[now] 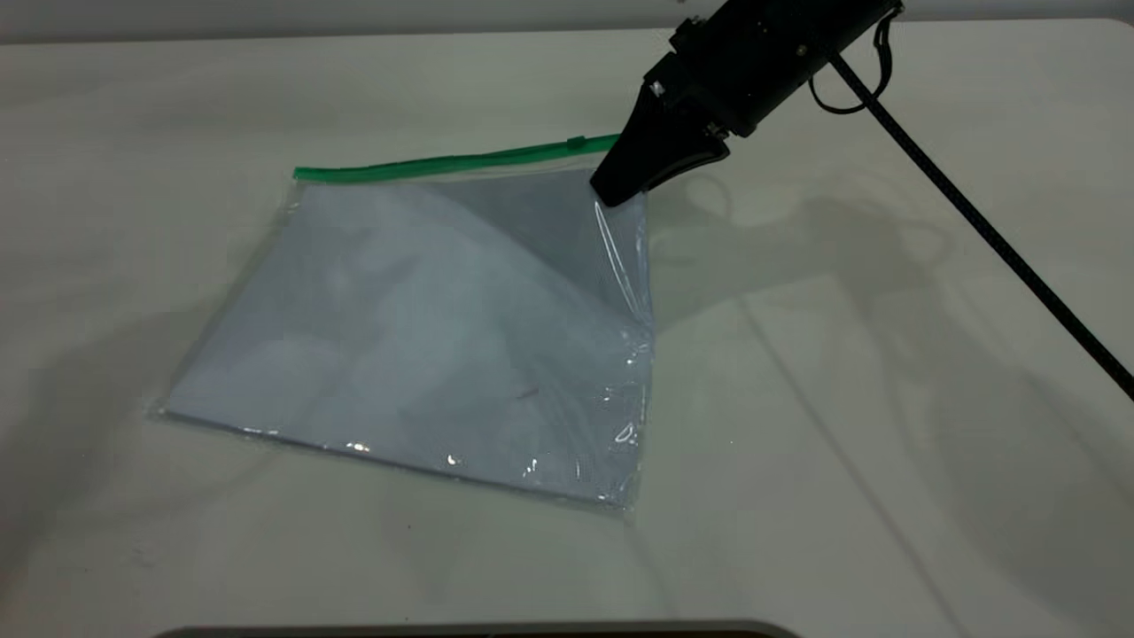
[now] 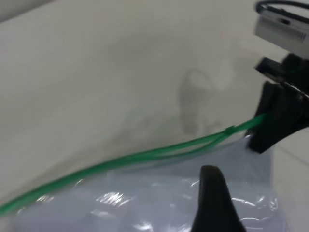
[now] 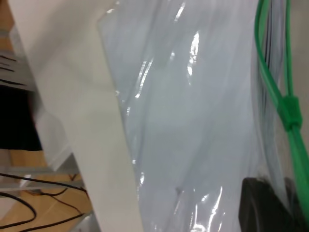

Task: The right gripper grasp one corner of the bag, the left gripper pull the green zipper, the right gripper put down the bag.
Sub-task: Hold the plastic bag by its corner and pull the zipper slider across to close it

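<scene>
The bag (image 1: pixel 425 337) lies nearest on the table (image 1: pixel 886 443); my right gripper (image 1: pixel 620 188) clamps its raised corner beside the green zipper (image 1: pixel 443 164); my left gripper (image 2: pixel 215 203), apparently apart, hovers above.

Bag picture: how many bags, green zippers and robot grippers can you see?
the bag: 1
the green zipper: 1
Grippers: 2, the right gripper clamped on the bag's raised corner, the left gripper seen only in its own wrist view, near the bag
Total: 4

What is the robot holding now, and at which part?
The right gripper holds the bag by the raised corner at the green zipper's end; the left gripper holds nothing.
</scene>
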Controlling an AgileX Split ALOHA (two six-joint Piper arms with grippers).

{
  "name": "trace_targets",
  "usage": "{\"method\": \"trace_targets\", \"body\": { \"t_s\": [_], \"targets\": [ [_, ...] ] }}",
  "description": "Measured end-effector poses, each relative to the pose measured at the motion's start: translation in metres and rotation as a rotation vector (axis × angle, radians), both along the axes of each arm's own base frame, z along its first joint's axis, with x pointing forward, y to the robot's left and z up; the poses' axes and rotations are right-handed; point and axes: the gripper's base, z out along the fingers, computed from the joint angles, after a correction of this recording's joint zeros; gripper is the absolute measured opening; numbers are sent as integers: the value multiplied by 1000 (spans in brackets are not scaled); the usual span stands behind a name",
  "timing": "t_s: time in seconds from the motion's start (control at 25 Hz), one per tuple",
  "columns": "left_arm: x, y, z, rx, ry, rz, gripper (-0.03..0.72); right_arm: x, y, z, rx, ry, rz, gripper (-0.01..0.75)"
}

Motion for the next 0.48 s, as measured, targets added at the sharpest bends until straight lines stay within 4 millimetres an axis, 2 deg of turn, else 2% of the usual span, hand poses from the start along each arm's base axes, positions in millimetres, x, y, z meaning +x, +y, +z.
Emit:
{"method": "trace_targets", "body": {
  "t_s": [0.16, 0.32, 0.48],
  "targets": [
    [29, -20, -36, -30, 94, -176, 537, -2, 1, 2, 25, 0, 25, 35],
    [50, -29, -69, -60, 169, -273, 537, -2, 1, 2, 28, -4, 33, 35],
    [65, -42, -90, -79, 203, -340, 537, -2, 2, 2, 34, -10, 44, 35]
  ]
}}
